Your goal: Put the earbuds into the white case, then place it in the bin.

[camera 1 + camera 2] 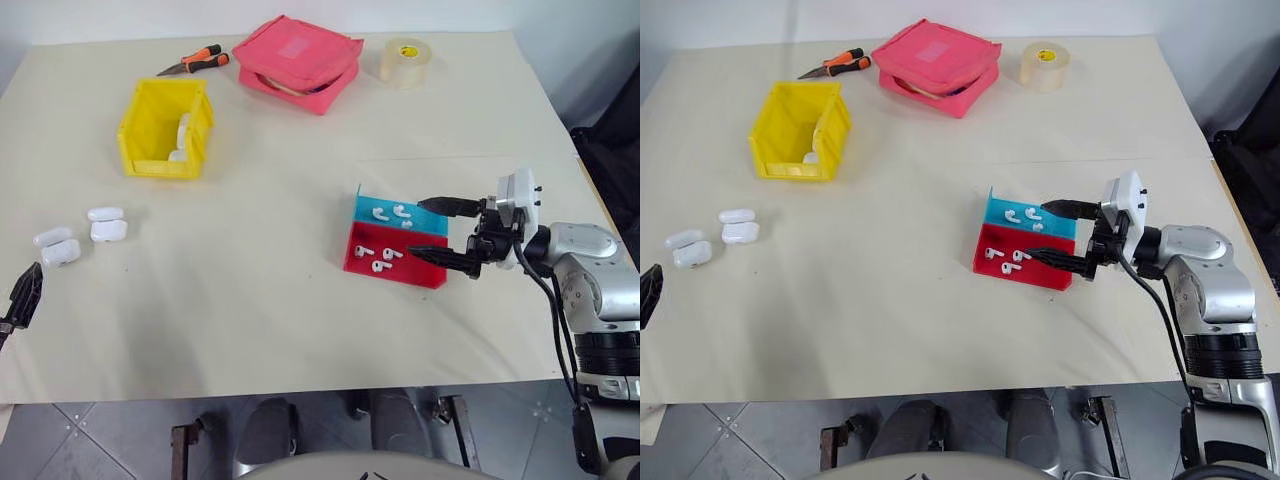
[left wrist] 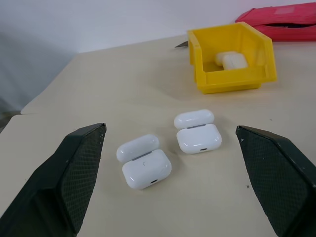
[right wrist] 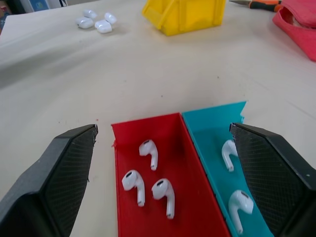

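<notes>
**Both claws spread wide, earbuds in their trays, cases open on the table**

Nearest, at the table's left edge, the left gripper (image 2: 168, 197) hangs with its two black fingers spread wide and nothing between them. Just past it lie two white cases with lids flipped open: the nearer case (image 2: 145, 168) and the farther case (image 2: 199, 137), side by side and apart on the cream table (image 1: 250, 300).

On the right side, the right gripper (image 1: 437, 232) points toward the middle of the table, its fingers also spread wide and holding nothing. Its tips reach over the right end of two flat trays that sit touching each other: a red tray (image 3: 148, 148) nearer the table's front edge and a blue tray (image 3: 207, 128) just behind it. Three earbuds (image 3: 148, 153) lie loose in the red tray, and at least two more rest in the blue tray; no finger touches them.

Farther back on the left stands the yellow bin (image 1: 165, 128), well apart from the open cases and from the trays. Two closed white cases (image 2: 230, 60) already sit inside it.

At the far edge lie a pink zip pouch (image 1: 298, 62), orange-handled pliers (image 1: 195, 62) to its left and a roll of tape (image 1: 405, 60) to its right.
</notes>
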Motion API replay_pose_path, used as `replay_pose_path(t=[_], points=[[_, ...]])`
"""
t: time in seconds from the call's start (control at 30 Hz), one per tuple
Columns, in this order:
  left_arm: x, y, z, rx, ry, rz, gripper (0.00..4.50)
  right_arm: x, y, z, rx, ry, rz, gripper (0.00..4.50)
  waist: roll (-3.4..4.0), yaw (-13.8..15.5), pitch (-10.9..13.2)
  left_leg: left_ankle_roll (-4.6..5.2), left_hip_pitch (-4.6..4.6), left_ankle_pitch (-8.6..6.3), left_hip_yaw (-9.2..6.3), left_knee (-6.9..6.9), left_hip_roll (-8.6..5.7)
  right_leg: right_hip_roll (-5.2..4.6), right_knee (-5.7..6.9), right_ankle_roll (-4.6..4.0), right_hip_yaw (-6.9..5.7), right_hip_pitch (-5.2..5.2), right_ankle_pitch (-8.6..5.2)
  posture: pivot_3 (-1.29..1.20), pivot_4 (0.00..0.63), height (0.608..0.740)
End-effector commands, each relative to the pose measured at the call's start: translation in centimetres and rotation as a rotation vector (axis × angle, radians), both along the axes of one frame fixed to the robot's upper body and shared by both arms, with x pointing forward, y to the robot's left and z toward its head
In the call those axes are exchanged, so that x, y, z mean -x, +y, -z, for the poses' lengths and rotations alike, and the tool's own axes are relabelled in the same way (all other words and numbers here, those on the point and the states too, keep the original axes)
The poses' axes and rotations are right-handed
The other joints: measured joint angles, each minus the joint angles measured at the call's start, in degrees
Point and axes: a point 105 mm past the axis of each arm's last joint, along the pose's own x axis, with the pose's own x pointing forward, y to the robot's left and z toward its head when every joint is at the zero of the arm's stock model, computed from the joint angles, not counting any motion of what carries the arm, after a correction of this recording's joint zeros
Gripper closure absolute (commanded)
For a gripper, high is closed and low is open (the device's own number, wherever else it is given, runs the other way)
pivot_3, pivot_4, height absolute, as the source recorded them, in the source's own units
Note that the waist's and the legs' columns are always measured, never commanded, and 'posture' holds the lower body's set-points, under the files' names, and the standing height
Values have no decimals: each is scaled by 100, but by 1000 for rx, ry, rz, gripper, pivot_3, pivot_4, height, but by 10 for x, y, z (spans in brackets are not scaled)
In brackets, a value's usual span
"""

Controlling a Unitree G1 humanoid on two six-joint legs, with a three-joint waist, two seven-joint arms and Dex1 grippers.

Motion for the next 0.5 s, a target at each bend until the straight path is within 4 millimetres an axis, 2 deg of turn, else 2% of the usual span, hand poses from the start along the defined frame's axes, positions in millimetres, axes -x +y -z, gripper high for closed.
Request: replay_pose_path(t=[0.03, 0.3, 0.47, 0.5], points=[[2, 3, -12, -43, -37, 3, 16, -1, 1, -16, -18, -62, -11, 0, 0, 2, 0, 0, 0, 0, 1, 1, 0, 0, 0, 0, 1, 0, 0, 0, 150, 740], [-1, 3, -15, -38, -32, -2, 16, -7, 7, -23, -28, -66, -18, 0, 0, 11, 0, 0, 1, 0, 3, 1, 0, 1, 1, 0, 3, 0, 1, 0, 150, 740], [7, 9, -13, -22, 25, -68, 16, -7, 16, -29, -36, -69, -55, 0, 0, 4, 0, 0, 2, 0, 6, 1, 1, 3, 1, 0, 6, -1, 1, 0, 150, 740], [14, 8, -11, -12, 42, -71, 16, -8, 19, -32, -36, -78, -69, 0, 0, 3, 0, 0, 2, 0, 7, 1, 1, 3, 1, 0, 8, -2, 1, 0, 150, 740]])
